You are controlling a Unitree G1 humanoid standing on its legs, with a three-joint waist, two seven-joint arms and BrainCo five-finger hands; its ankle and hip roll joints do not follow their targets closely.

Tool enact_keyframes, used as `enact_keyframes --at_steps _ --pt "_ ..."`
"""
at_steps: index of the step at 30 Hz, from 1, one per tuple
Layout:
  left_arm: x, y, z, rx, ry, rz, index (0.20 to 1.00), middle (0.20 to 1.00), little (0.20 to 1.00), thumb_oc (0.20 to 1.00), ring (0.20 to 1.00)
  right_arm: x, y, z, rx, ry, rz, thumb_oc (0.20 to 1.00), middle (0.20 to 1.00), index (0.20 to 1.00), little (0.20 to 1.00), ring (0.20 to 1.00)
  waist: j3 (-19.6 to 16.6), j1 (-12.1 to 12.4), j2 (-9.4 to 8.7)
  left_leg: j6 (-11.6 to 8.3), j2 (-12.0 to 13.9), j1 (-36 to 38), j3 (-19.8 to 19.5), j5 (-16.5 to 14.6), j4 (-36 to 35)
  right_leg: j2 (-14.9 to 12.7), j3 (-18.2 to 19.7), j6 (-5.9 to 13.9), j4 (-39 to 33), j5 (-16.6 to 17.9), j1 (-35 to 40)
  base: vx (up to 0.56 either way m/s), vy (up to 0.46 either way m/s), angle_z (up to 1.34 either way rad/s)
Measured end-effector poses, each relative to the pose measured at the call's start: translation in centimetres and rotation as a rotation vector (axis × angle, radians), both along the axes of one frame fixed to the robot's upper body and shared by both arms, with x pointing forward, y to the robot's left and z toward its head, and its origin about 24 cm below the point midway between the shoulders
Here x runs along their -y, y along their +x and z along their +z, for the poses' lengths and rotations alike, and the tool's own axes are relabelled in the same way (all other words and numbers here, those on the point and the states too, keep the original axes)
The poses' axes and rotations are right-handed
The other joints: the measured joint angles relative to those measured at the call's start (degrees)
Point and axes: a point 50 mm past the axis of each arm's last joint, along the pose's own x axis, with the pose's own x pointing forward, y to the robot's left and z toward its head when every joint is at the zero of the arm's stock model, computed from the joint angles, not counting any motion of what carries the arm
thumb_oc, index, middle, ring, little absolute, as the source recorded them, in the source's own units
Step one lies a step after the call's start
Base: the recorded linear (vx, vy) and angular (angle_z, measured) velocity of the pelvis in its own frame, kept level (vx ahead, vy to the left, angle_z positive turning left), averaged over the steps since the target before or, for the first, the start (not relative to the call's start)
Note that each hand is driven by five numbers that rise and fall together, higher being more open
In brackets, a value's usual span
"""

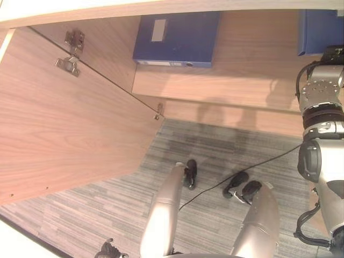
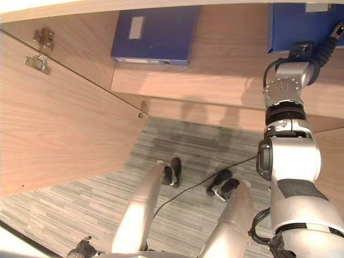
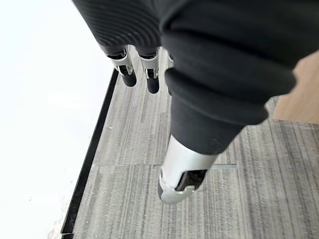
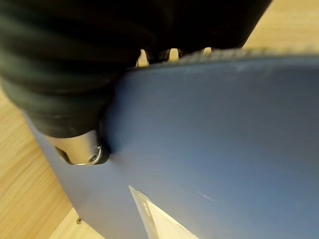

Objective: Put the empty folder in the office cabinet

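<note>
A blue folder (image 2: 293, 27) stands in the office cabinet at the upper right, on the wooden shelf (image 2: 226, 64). My right hand (image 2: 324, 49) reaches up to it from the right. In the right wrist view the thumb (image 4: 79, 148) presses on the folder's blue face (image 4: 214, 134) and the fingers curl over its far edge. My left hand (image 1: 110, 250) hangs low at the lower left, over the carpet. Its fingers (image 3: 149, 74) point down at a slant with nothing in them.
A second blue folder (image 1: 177, 37) with a white label lies on the same shelf further left. The cabinet door (image 1: 64, 123) stands swung open on the left, hinges (image 1: 70, 54) showing. Grey striped carpet (image 1: 107, 209) lies below, with a white wall beside it.
</note>
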Motion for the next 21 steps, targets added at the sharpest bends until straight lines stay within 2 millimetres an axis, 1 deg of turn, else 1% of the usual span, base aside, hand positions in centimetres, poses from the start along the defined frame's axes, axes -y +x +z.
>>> enact_keyframes --at_steps 7,8,9,12,14,15,16,17,19,20,21 --pt "-0.1 0.3 0.1 0.011 0.012 0.001 1.000 1.000 1.000 1.000 1.000 0.0 0.0 0.0 0.000 0.002 0.002 0.200 0.200 0.200 0.200 0.200 -0.03 -0.24 0.01 0.00 -0.30 -0.31 -0.44 0.01 0.00 -0.25 -0.37 0.05 0.00 0.00 0.09 0.00 -0.002 0.01" --pt "-0.1 0.3 0.1 0.011 0.012 0.001 1.000 1.000 1.000 1.000 1.000 0.0 0.0 0.0 0.002 0.007 0.003 0.758 0.758 0.758 0.758 0.758 -0.05 -0.22 0.02 -0.01 -0.32 -0.34 -0.50 0.03 0.00 -0.27 -0.43 0.06 0.00 -0.01 0.09 0.00 0.000 0.00" --pt "-0.1 0.3 0.1 0.011 0.012 0.000 1.000 1.000 1.000 1.000 1.000 -0.1 0.1 -0.1 0.002 0.010 0.006 1.000 1.000 1.000 1.000 1.000 -0.13 -0.21 0.03 -0.01 -0.33 -0.41 -0.56 0.03 0.00 -0.30 -0.50 0.08 0.00 -0.02 0.09 0.00 0.000 0.00" --pt "-0.1 0.3 0.1 0.012 0.014 0.001 1.000 1.000 1.000 1.000 1.000 -0.2 0.1 0.0 0.011 -0.006 0.018 1.000 1.000 1.000 1.000 1.000 -0.52 -0.23 0.06 -0.03 -0.37 -0.57 -0.75 0.04 0.00 -0.31 -0.66 0.19 0.01 -0.08 0.09 0.00 0.000 0.00" --pt "-0.4 0.4 0.2 0.015 0.018 0.000 1.000 1.000 1.000 1.000 1.000 -0.4 0.2 0.4 0.009 -0.091 0.037 1.000 1.000 1.000 1.000 1.000 -0.70 -0.37 0.03 -0.05 -0.38 -0.55 -0.78 0.05 -0.01 -0.35 -0.74 0.20 -0.05 -0.09 0.17 0.00 0.000 0.00" --pt "-0.5 0.4 0.2 0.016 0.021 -0.002 1.000 1.000 1.000 1.000 1.000 -0.3 0.3 0.3 -0.019 -0.127 0.047 1.000 1.000 1.000 1.000 1.000 -0.70 -0.44 0.03 -0.05 -0.38 -0.56 -0.80 0.05 0.00 -0.36 -0.76 0.21 -0.04 -0.08 0.17 0.00 0.000 0.00" --pt "-0.7 0.5 0.3 0.017 0.025 -0.003 1.000 1.000 1.000 1.000 1.000 -0.1 0.4 -0.1 -0.075 -0.188 0.055 1.000 1.000 1.000 1.000 1.000 -0.77 -0.41 -0.06 -0.06 -0.40 -0.55 -0.79 0.06 0.00 -0.38 -0.76 0.21 -0.04 -0.08 0.18 -0.03 0.001 0.01" --pt "-0.9 0.5 0.4 0.017 0.028 -0.004 1.000 1.000 1.000 1.000 1.000 -0.2 0.6 -0.4 -0.110 -0.216 0.071 1.000 1.000 1.000 1.000 1.000 -0.80 -0.63 -0.15 -0.09 -0.40 -0.57 -0.81 0.08 0.01 -0.40 -0.78 0.21 -0.06 -0.08 0.18 -0.03 0.001 0.01" --pt "-1.2 0.8 0.5 0.018 0.026 -0.011 1.000 1.000 1.000 1.000 1.000 -0.2 0.9 -1.1 -0.211 -0.324 0.092 1.000 1.000 1.000 1.000 1.000 -0.84 -0.68 -0.26 -0.15 -0.40 -0.60 -0.83 0.12 0.01 -0.43 -0.85 0.21 -0.06 -0.08 0.19 -0.02 0.003 0.00" --pt "-1.3 0.9 0.6 0.020 0.021 -0.015 1.000 1.000 1.000 1.000 1.000 -0.7 1.3 -1.6 -0.295 -0.428 0.139 1.000 1.000 1.000 1.000 1.000 -0.82 -1.12 -0.30 -0.14 -0.39 -0.63 -0.80 0.12 0.02 -0.42 -0.84 0.29 -0.09 -0.03 0.18 -0.06 0.011 -0.02" --pt "-1.4 0.9 0.6 0.016 0.009 -0.023 1.000 1.000 1.000 1.000 1.000 -1.5 1.8 -2.8 -0.440 -0.618 0.196 1.000 1.000 1.000 1.000 1.000 -0.86 -1.88 -0.97 -0.15 -0.35 -0.61 -0.81 0.12 0.03 -0.39 -0.84 0.30 -0.16 -0.03 0.18 -0.05 0.008 -0.02"
